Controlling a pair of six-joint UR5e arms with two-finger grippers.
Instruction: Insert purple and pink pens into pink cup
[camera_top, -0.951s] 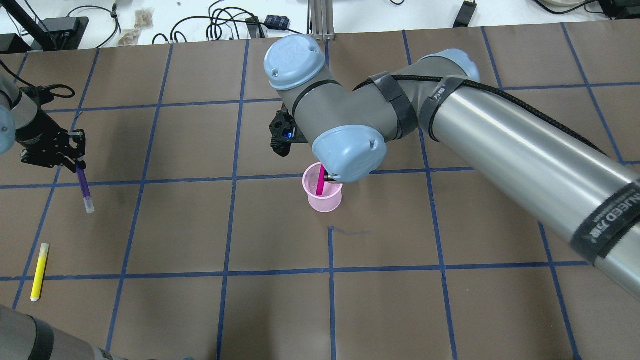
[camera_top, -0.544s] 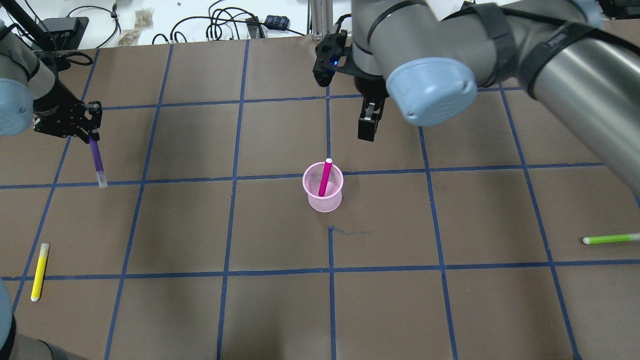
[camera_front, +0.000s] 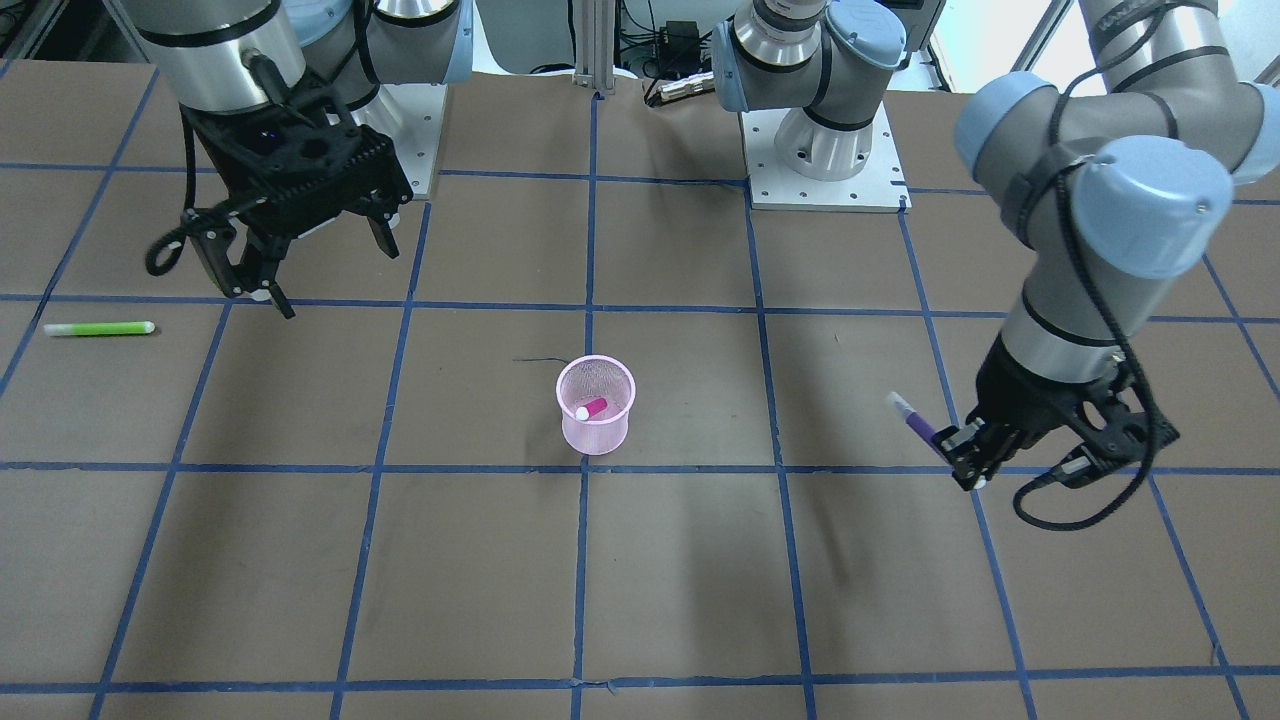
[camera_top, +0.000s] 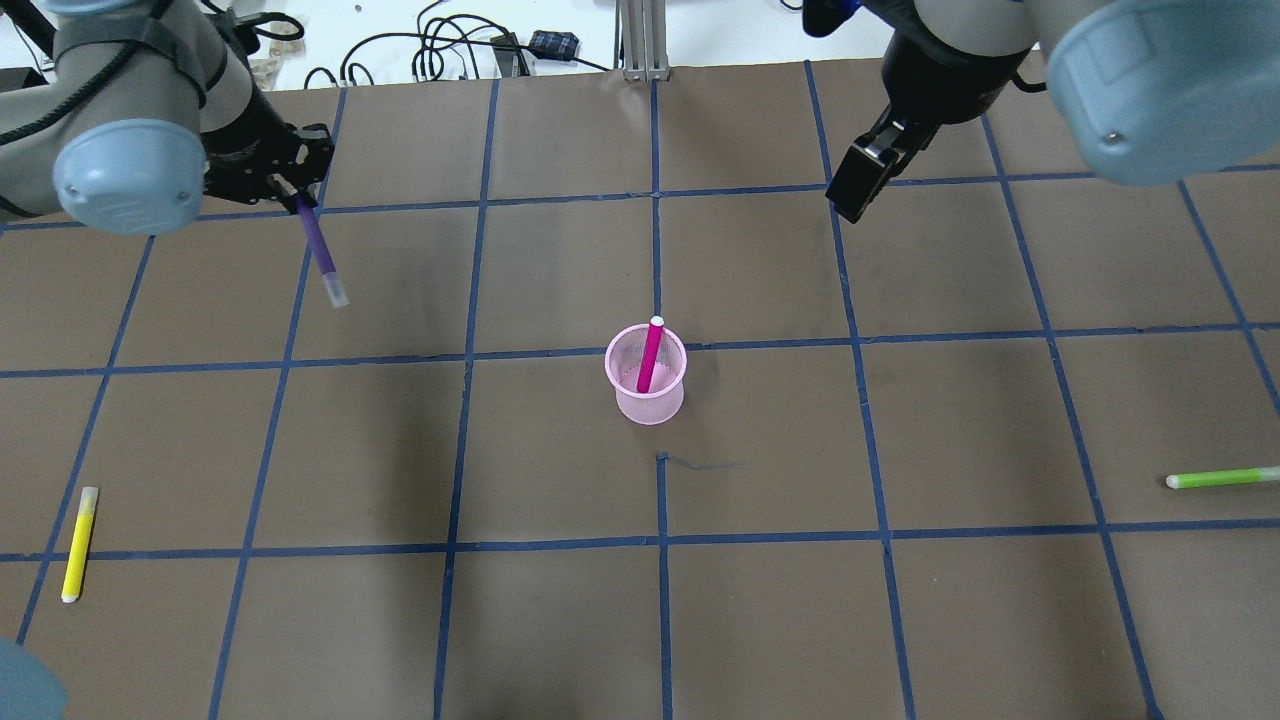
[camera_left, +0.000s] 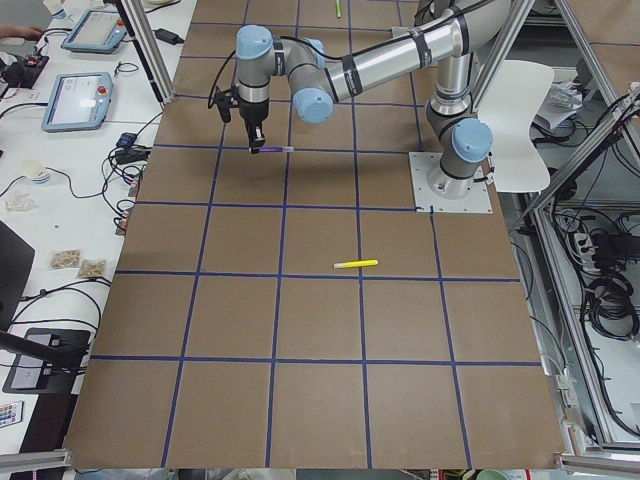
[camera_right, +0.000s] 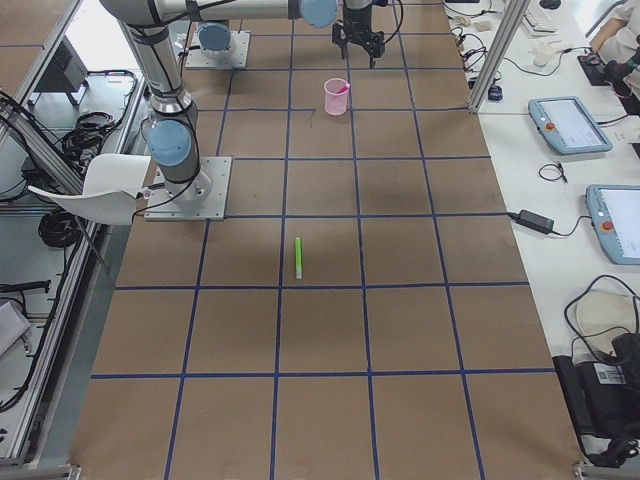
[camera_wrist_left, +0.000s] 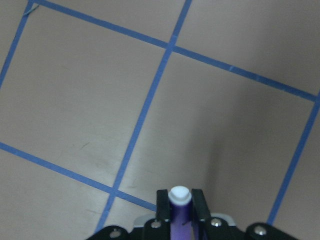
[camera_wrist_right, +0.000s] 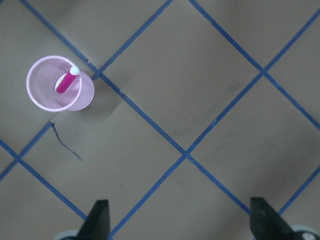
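Observation:
The pink mesh cup stands upright at the table's middle, also in the front view and the right wrist view. The pink pen leans inside it, white cap up. My left gripper is shut on the purple pen, held in the air at the far left, well apart from the cup. The left wrist view shows the pen between the fingers. My right gripper is open and empty, raised behind and to the right of the cup; one finger shows overhead.
A yellow pen lies at the near left of the table. A green pen lies at the right edge. Cables and small devices lie beyond the far edge. Blue tape lines grid the brown table.
My right gripper let go of the pink pen in the cup and rose away to the right. My left gripper carried the purple pen forward and to the right.

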